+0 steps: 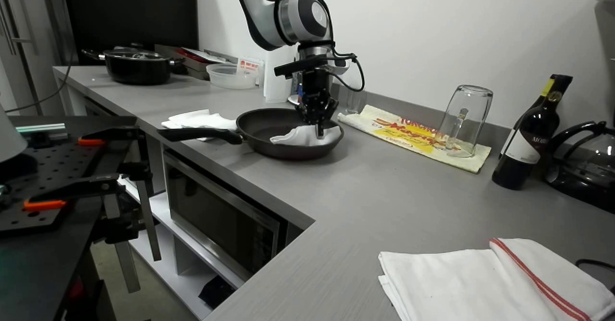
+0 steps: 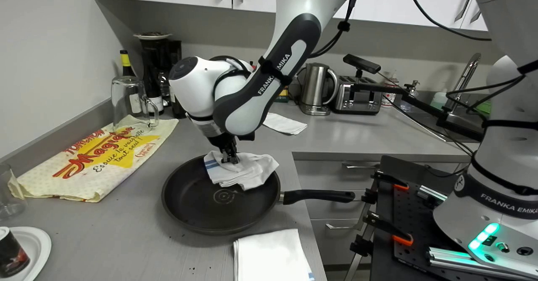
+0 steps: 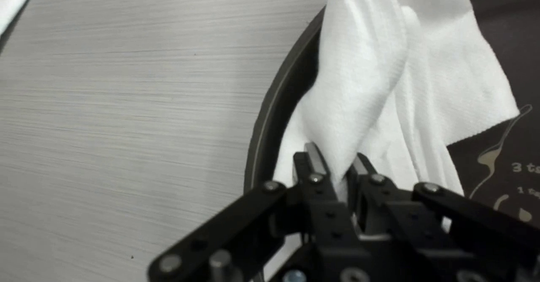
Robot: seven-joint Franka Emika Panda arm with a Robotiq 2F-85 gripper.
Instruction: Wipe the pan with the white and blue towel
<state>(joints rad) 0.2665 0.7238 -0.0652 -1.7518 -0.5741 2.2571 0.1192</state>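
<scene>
Your gripper (image 3: 337,167), clamped on the towel (image 3: 358,71) on the pan (image 3: 514,24), likely needed light strokes from nine o'clock in the wrist view toward three.

Wrist view: towel (image 3: 358,62) cut off by top edge, part of pan (image 3: 506,24) hidden beneath it; lettering (image 3: 524,168) cropped at right edge. In an exterior view, cup (image 2: 11,255) cut by left edge; in an exterior view, carafe (image 1: 595,163) by right.

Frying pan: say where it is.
In an exterior view, the frying pan sits left of centre, right of the yellow cloth, behind the foremost white towel.
</scene>
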